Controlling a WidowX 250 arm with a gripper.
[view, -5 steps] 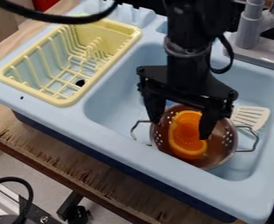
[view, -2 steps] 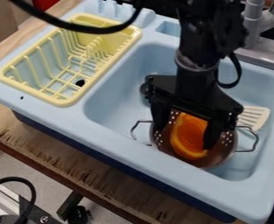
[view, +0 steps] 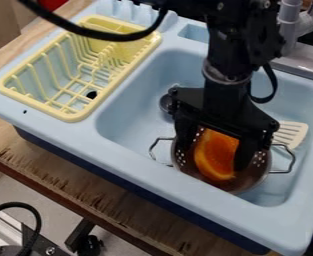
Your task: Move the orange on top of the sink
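Orange (view: pixel 216 151), one, in colander (view: pixel 253 172), between the parted fingers of the end effector (view: pixel 213 159); step, seemingly grasping; next move, likely closing, then lifting clear.

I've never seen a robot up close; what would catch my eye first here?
Probably the bright orange, lying in a metal colander inside the pale blue sink. Right over it hangs the robot's black gripper, its open fingers on either side of the fruit. After that, perhaps the pale yellow dish rack on the sink's ledge, left in the picture.
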